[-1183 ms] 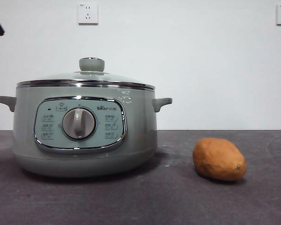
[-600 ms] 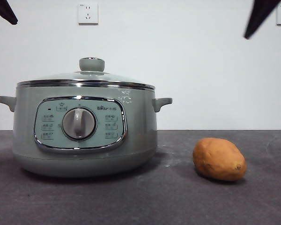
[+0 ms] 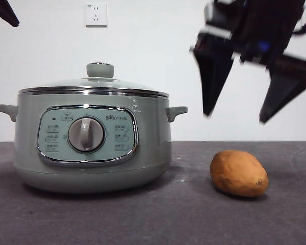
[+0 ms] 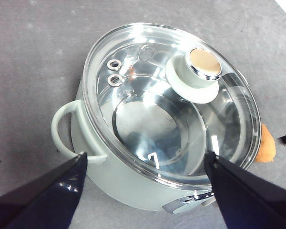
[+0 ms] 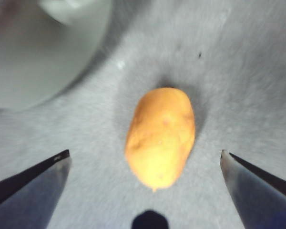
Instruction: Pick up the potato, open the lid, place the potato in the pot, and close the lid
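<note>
The orange-brown potato point(image 3: 238, 173) lies on the dark table to the right of the pot; it also shows in the right wrist view point(image 5: 160, 135). The sage-green pot point(image 3: 92, 140) stands at the left with its glass lid point(image 3: 94, 86) closed; the lid and its knob show in the left wrist view point(image 4: 176, 105). My right gripper point(image 3: 237, 116) hangs open above the potato, apart from it, its jaws spread wide on either side point(image 5: 145, 157). My left gripper point(image 4: 145, 160) is open high above the pot, showing only as a black tip point(image 3: 4, 11) in the front view.
The dark grey table point(image 3: 168, 219) runs across the front. A white wall with two sockets point(image 3: 96, 14) stands behind. The pot's side handle point(image 3: 176, 112) juts toward the potato's side.
My right gripper has come down from the top right corner into view, now large and dark above the potato. The pot, lid and potato have not moved.
</note>
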Controlling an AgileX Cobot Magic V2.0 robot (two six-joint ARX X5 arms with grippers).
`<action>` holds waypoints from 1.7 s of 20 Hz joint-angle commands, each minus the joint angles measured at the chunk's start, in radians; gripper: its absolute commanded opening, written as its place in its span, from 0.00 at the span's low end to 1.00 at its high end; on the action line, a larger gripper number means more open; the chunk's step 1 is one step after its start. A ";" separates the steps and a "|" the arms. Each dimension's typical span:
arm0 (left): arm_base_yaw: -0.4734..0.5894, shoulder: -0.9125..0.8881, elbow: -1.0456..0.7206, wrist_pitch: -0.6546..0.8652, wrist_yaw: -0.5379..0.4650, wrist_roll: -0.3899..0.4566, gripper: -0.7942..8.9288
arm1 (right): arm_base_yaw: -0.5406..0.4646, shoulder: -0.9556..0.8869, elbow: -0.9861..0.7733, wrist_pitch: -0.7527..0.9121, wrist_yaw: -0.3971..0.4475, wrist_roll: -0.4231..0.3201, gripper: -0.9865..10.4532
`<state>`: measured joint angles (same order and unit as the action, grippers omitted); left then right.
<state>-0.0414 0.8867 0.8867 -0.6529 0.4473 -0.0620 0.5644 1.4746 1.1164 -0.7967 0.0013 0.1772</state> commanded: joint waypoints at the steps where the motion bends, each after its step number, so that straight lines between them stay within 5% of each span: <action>1: 0.002 -0.002 0.005 0.008 -0.001 0.010 0.51 | 0.002 0.074 0.001 0.033 0.006 0.017 0.55; 7: 0.002 -0.002 0.005 0.008 -0.002 0.011 0.51 | 0.000 0.227 0.001 0.093 0.005 0.043 0.54; 13: 0.002 -0.002 0.005 0.008 -0.002 0.011 0.51 | 0.001 0.261 0.001 0.097 0.006 0.061 0.09; 21: -0.010 -0.001 0.005 0.051 0.005 0.010 0.51 | 0.000 0.116 0.001 0.017 0.006 0.049 0.08; 27: -0.130 0.098 0.070 0.182 -0.006 -0.047 0.51 | -0.001 -0.087 0.001 -0.111 0.032 0.050 0.08; 34: -0.306 0.369 0.275 0.200 -0.165 -0.022 0.51 | -0.002 -0.189 0.001 -0.159 0.061 0.050 0.09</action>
<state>-0.3458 1.2514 1.1664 -0.4526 0.2817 -0.0963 0.5629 1.2850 1.1168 -0.9573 0.0566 0.2245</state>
